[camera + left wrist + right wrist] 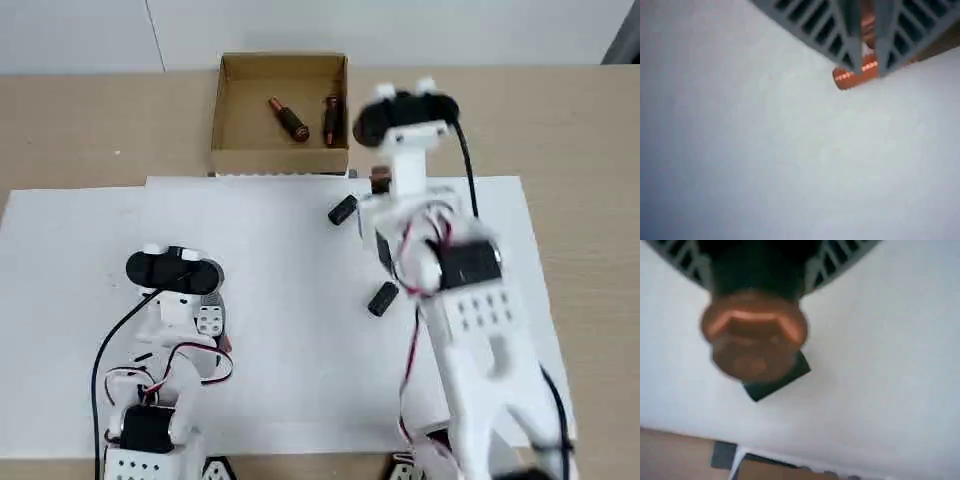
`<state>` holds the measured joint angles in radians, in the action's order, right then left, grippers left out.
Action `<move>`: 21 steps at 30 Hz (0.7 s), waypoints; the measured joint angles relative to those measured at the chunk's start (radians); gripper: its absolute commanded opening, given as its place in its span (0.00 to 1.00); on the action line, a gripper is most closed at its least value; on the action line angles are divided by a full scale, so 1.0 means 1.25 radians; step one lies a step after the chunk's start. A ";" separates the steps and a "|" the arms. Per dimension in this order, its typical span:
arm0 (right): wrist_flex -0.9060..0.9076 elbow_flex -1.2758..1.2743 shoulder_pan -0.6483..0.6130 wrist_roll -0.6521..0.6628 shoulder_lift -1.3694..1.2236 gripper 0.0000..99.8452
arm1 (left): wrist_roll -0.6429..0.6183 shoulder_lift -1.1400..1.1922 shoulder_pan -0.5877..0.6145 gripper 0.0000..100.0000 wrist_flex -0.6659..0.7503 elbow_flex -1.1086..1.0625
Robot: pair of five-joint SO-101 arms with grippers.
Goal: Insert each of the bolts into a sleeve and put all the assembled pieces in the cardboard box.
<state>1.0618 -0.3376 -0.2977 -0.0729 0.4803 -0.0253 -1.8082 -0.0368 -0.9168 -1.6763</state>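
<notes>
Closest to my right wrist camera hangs the copper bolt [754, 340], head toward the lens, pinched in my right gripper [380, 188]. Just beside it a black sleeve [775, 380] lies slanted on the white paper [280, 290], near its far edge and the cardboard box [280, 160], which holds two assembled pieces [290, 120]. Another sleeve [383, 298] lies beside my right forearm. My left gripper [867, 55], well apart toward the paper's near left corner, is empty above a second bolt [856, 74].

text: none readable | labels: none | numbers: none | signs: none
</notes>
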 measured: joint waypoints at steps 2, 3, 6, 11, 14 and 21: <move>-0.018 0.071 -0.001 0.000 -0.083 0.00 | 0.002 0.000 0.000 0.01 0.000 0.000; -0.029 0.104 -0.001 0.000 -0.124 0.00 | 0.002 0.000 0.000 0.01 0.000 0.000; -0.068 0.211 -0.001 0.038 -0.244 0.00 | 0.002 0.000 0.000 0.01 0.000 0.000; -0.128 0.379 -0.001 0.098 -0.454 0.00 | 0.002 0.000 0.000 0.01 0.000 0.000; -0.162 0.471 -0.001 0.140 -0.574 0.00 | 0.002 0.000 0.000 0.01 0.000 0.000; -0.270 0.649 -0.001 0.230 -0.794 0.00 | 0.002 0.000 0.000 0.01 0.000 0.000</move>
<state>0.7242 0.4741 -0.2992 0.2140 -0.5125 -0.0222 -1.8082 -0.0368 -0.9168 -1.6763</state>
